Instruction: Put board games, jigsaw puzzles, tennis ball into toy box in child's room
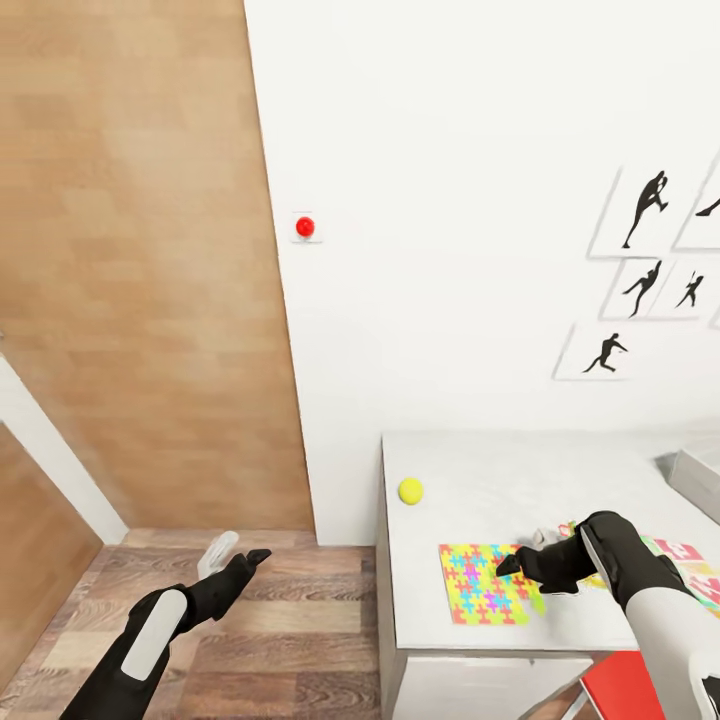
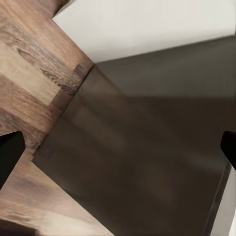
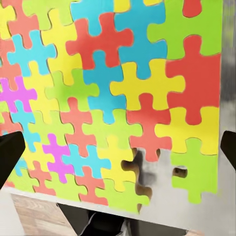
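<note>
**Hovering over the jigsaw at the desk's near corner**

Reaching across the table (image 1: 520, 470), my right gripper (image 1: 522, 572) hangs over the near jigsaw puzzle (image 1: 480, 585), which lies flat near the table's front edge. In the right wrist view the jigsaw (image 3: 108, 98) sits between my two dark fingertips (image 3: 10, 152), which stand wide apart at the frame's edges with nothing between them. A few pieces look missing near one edge of the slab, where grey table shows through.

My right forearm covers much of what lies further along the table: a second patterned slab (image 1: 565, 530) peeks out behind the gripper, too hidden to tell its extent, and a flat red, white and green board game (image 1: 690, 565) is cut off by the arm and the frame edge. Its printing is too small to read. The toy box (image 1: 700, 475) shows as a grey corner at the right edge.

The tennis ball (image 1: 410, 490) rests alone near the table's left edge, well apart from the puzzle.

My left gripper (image 1: 240, 562) hangs low over the wood floor (image 1: 280, 620), beside the table, fingers parted and empty; its wrist view shows the table's dark side panel (image 2: 147, 147). A red button (image 1: 305, 227) sits on the wall, and black player silhouettes (image 1: 645, 205) hang further right.
</note>
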Robot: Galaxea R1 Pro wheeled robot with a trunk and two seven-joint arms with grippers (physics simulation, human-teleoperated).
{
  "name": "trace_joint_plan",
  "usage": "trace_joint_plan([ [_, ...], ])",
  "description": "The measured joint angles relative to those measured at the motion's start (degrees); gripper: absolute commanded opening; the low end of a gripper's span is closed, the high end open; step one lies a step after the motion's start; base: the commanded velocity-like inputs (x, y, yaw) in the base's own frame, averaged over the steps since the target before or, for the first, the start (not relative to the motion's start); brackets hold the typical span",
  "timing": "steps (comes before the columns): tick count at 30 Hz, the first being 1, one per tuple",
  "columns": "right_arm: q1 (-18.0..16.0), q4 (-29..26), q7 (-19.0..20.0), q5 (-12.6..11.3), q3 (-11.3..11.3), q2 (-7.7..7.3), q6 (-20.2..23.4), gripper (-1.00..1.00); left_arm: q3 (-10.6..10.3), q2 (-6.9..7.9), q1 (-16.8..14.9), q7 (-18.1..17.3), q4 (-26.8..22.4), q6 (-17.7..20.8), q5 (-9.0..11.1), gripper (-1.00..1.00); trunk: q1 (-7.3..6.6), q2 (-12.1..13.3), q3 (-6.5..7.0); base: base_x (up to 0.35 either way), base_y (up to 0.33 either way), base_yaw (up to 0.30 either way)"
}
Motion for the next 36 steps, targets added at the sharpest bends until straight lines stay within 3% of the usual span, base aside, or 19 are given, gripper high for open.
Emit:
trace_joint_plan([
  [12, -0.1, -0.1, 0.1, 0.0, 0.0, -0.11, 0.0, 1.00, 0.0, 0.00, 0.0, 0.0, 0.0, 0.0, 0.0, 1.00, 0.00, 0.0, 0.00, 0.000, 0.000, 0.223],
  [36, -0.1, -0.3, 0.1, 0.0, 0.0, -0.21, 0.0, 1.00, 0.0, 0.06, 0.0, 0.0, 0.0, -0.1, 0.0, 1.00, 0.00, 0.0, 0.00, 0.000, 0.006, 0.040],
])
